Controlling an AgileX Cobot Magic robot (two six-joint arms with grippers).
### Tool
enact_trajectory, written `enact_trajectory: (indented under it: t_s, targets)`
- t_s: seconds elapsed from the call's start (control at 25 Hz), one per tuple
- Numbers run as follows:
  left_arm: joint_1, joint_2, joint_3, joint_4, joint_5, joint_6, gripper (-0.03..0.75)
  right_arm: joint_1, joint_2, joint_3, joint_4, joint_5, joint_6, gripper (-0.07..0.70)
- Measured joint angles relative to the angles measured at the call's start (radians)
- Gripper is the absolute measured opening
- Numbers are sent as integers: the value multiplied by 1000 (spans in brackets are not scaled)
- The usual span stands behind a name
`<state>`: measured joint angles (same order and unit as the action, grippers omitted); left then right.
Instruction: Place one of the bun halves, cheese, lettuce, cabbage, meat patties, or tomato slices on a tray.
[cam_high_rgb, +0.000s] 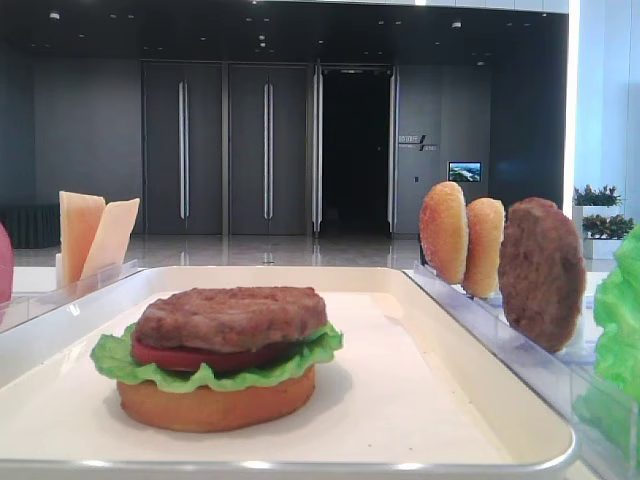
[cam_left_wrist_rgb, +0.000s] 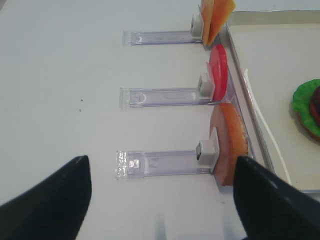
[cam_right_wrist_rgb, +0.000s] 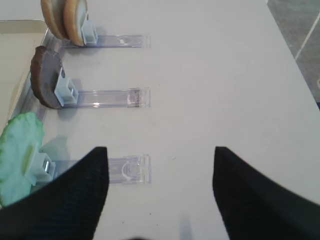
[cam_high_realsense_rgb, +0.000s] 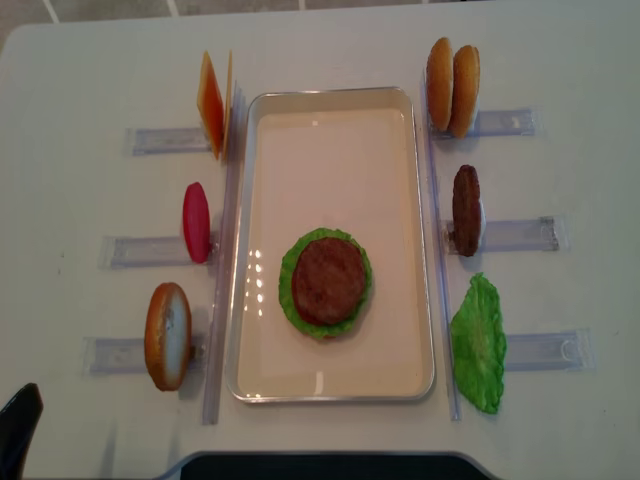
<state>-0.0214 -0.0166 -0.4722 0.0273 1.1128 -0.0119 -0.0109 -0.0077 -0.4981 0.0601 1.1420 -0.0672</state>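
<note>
On the cream tray (cam_high_realsense_rgb: 400, 230) lies a stack: a bun half (cam_high_rgb: 215, 402), lettuce (cam_high_realsense_rgb: 290, 300), a tomato slice (cam_high_rgb: 185, 357) and a meat patty (cam_high_realsense_rgb: 328, 280) on top. Another patty (cam_high_realsense_rgb: 466, 210) stands on edge in a holder right of the tray. My right gripper (cam_right_wrist_rgb: 161, 150) hangs open over bare table beside the lettuce leaf (cam_right_wrist_rgb: 19, 155). Left of the tray, my left gripper (cam_left_wrist_rgb: 162, 165) is open with nothing in it, its right finger near an upright bun half (cam_left_wrist_rgb: 231, 142).
Clear plastic holders (cam_high_realsense_rgb: 520, 234) line both sides of the tray. On the left stand cheese slices (cam_high_realsense_rgb: 212, 104), a tomato slice (cam_high_realsense_rgb: 196, 222) and a bun half (cam_high_realsense_rgb: 168, 335). On the right stand two bun halves (cam_high_realsense_rgb: 452, 72) and a lettuce leaf (cam_high_realsense_rgb: 480, 343).
</note>
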Motion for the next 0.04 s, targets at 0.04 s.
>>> enact_trajectory:
  t_s: [0.04]
  targets:
    - [0,0,0,0,0,0,692,0,0,0,0,0,0,461]
